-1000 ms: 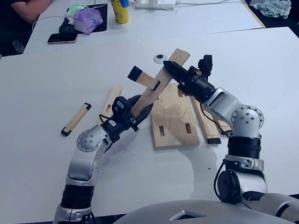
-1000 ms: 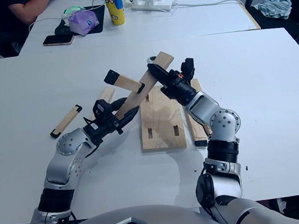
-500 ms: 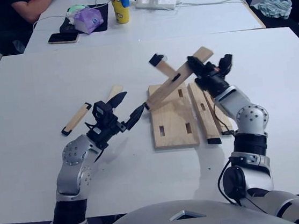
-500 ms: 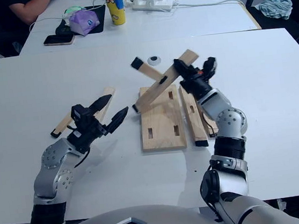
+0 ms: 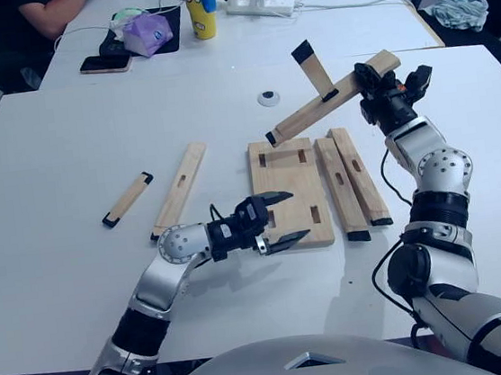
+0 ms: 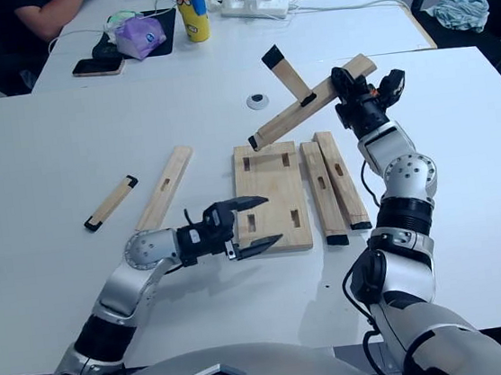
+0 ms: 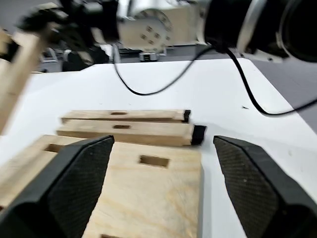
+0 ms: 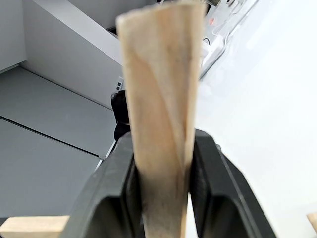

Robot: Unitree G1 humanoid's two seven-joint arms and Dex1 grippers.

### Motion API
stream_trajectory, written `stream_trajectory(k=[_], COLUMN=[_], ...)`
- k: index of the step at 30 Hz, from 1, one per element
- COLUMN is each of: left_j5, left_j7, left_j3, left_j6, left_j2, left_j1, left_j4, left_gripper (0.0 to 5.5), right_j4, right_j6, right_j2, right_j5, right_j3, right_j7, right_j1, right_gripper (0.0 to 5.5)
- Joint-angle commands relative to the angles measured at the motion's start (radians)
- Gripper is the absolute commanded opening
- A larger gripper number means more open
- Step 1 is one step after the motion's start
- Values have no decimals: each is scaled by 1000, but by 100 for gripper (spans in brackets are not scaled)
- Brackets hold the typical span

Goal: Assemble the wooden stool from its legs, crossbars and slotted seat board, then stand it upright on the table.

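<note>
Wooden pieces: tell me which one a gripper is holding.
The cross-shaped pair, clamped by the right gripper and tilted above the seat board's far edge. The other sticks lie flat on the table, ungripped.

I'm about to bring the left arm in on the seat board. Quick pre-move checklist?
1. Right gripper shut on the leg-and-crossbar assembly: ok.
2. Assembly's lower end clear of the seat board: cannot tell.
3. Left gripper open, fingers spread at the board's near left corner: ok.
4. Seat board flat on the table: ok.
5. Two loose legs lying flat to the right of the board: ok.
</note>
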Motion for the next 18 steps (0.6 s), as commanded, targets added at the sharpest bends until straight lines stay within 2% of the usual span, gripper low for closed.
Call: stream_trajectory(k=[1,4,10,18], left_j5=[52,93,235,324], left_j7=[-53,-76,-16,125], left_j3=[-53,-86,-147,-105], left_j6=[-20,-58,-90,86], left_j2=[-11,-31,-52,-55], left_j1=[-89,-143,-188,-193], left_j4=[125,229,324,350], left_gripper=[372,372,372,372], right_j4=[27,33,13,-51], right_j6=[-8,-13,-6,5], right_j2=[-6,5,21,17], right_j5=[-9,-16,-17,-45], right_j3=[-3,2,14,53], right_j7=[27,37,41,59], right_j1=[-35,-36,-28,-6], right_gripper=[104,104,104,104])
